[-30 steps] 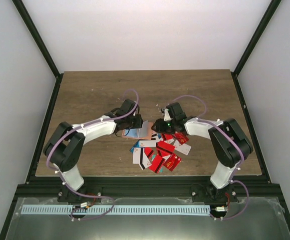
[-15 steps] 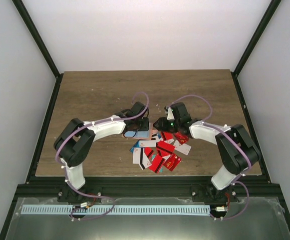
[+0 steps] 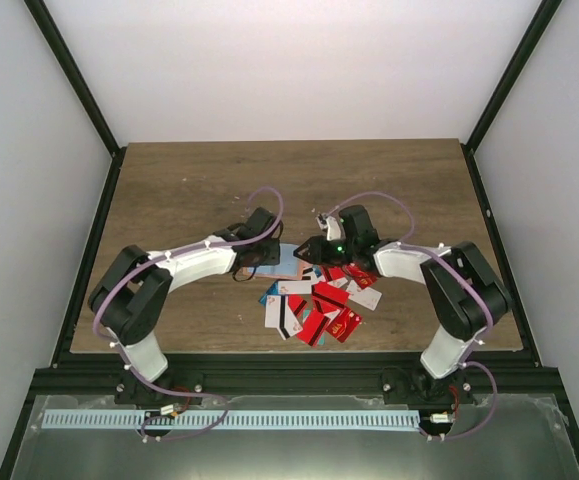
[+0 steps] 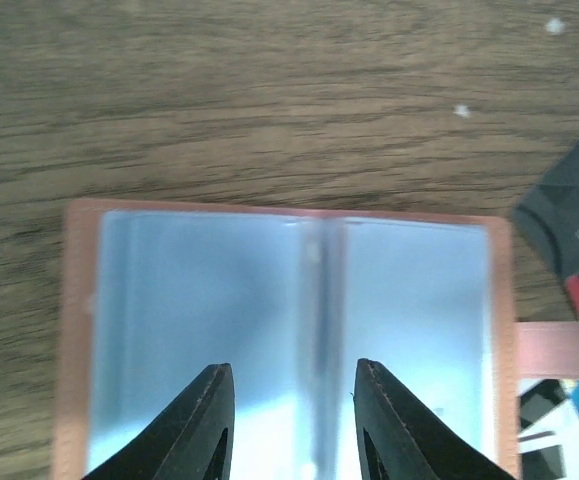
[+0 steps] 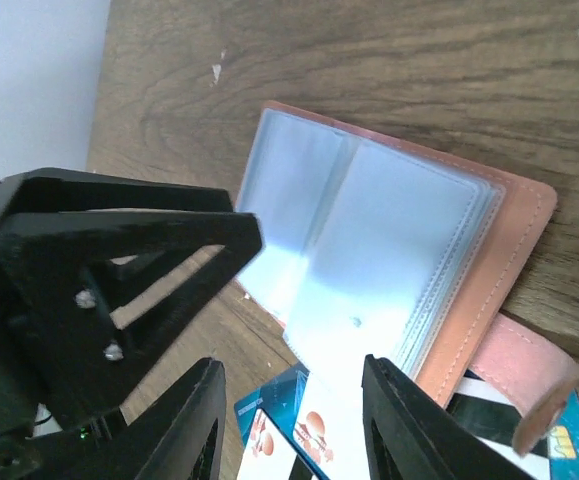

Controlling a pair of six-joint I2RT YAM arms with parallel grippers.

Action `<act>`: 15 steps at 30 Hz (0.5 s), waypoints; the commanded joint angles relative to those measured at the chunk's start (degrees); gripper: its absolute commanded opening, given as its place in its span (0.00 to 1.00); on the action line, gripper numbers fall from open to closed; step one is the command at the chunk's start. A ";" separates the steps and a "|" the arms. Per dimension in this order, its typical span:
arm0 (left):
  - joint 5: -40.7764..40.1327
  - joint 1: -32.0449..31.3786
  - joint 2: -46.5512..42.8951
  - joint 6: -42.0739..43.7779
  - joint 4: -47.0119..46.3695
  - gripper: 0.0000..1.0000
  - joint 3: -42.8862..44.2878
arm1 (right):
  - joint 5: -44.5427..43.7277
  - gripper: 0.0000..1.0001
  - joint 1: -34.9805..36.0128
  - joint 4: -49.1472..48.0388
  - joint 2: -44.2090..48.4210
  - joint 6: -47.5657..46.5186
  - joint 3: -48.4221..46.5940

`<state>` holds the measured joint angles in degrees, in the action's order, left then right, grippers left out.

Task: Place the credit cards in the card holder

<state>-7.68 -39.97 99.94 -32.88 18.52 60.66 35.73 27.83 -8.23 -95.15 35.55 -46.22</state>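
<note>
**Salmon-brown card holder lying open, both pincers spread above it**

Left pincer is spread with nothing between its fingers. It hangs right over the open card holder, one tip over the left page and the other just right of the middle fold. Can't tell whether the tips touch the plastic. In the right wrist view one black finger of it ends right at the left page's edge.

Right pincer is also spread wide and holds nothing. It sits at the near-right side of the holder, and between its fingers you see the holder's near edge and a blue and white card lying flat.

From above, the left arm stretches low from the near left towards the middle of the tabletop. The right arm mirrors it from the near right, so the two wrists almost meet over the holder.

The holder lies flat, opened like a book. Its clear sleeves catch a bluish glare inside a salmon border, and its strap curls off the right side. I see no card in the top sleeves, though the glare hides a lot.

The credit cards sit in a loose overlapping heap just near and right of the holder. They're mostly red, with some white ones with a black stripe and a bit of blue.
</note>
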 commanded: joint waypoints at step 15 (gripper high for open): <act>1.97 3.75 -2.56 2.76 -4.30 0.33 -7.90 | 4.17 0.40 -0.33 -2.58 -12.13 2.51 -6.62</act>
<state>-6.66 -36.62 98.17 -31.07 16.16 53.69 39.07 27.83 -9.96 -105.43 37.56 -50.19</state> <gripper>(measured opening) 0.333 0.396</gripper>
